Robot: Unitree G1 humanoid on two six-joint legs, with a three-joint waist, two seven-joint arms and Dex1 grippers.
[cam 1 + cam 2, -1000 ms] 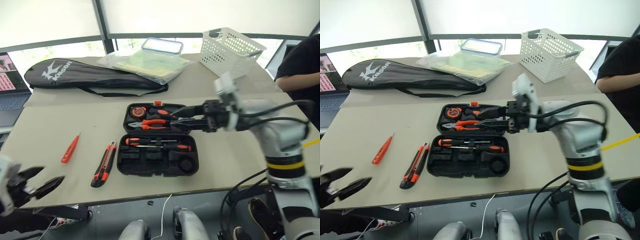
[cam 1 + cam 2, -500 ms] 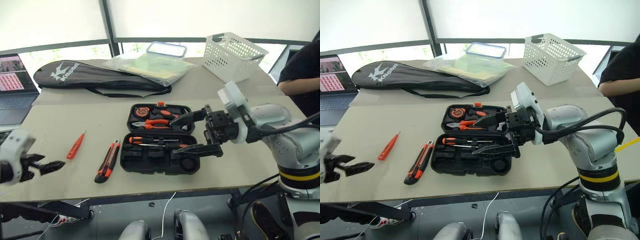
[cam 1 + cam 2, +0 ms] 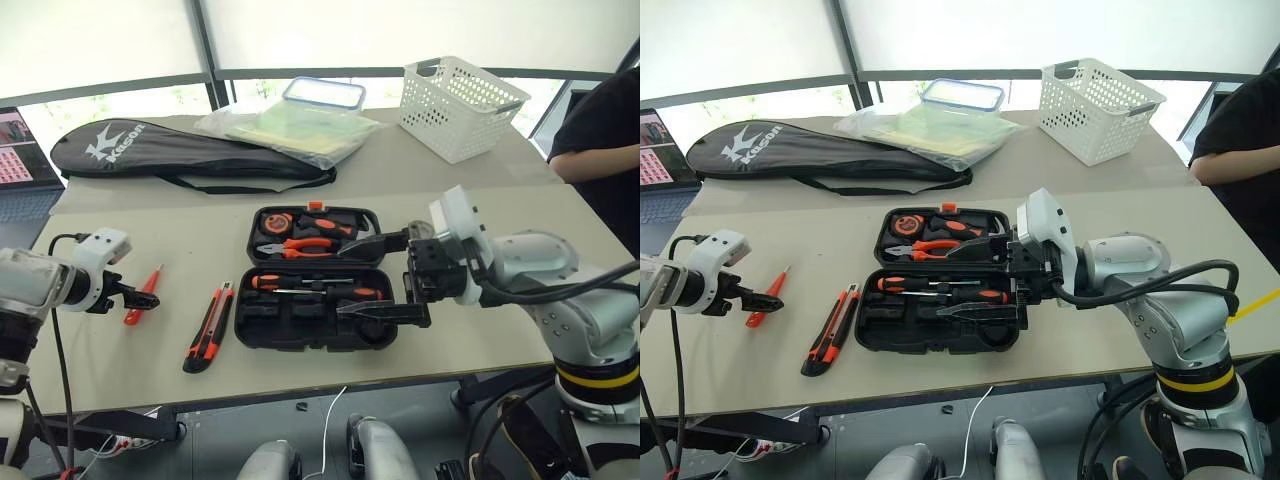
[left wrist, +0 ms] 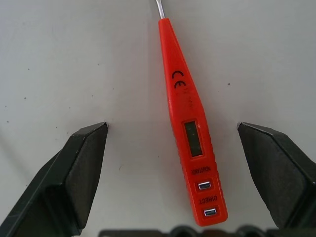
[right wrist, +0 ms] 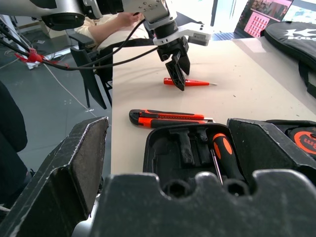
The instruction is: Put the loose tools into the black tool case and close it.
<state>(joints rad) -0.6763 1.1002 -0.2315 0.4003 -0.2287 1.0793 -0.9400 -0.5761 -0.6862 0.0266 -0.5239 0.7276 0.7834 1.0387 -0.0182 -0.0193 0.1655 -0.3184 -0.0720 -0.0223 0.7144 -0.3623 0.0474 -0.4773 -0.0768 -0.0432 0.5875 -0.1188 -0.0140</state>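
L wrist view shows left gripper (image 4: 173,148) jaws apart astride red screwdriver (image 4: 190,128); right gripper (image 3: 385,275) jaws apart over case (image 3: 315,318).

Bright window backlight (soft shadows), sharp focus.

A slim all-red screwdriver (image 4: 190,130) is seen lying flat on the table, between the spread fingers (image 4: 74,177) of the left gripper (image 4: 187,173). An orange-and-black utility knife (image 3: 208,327) lies beside the open black tool case (image 3: 315,290), in which two black-and-orange screwdrivers (image 3: 315,287) are laid, below the right gripper (image 3: 372,275) and its spread fingers.
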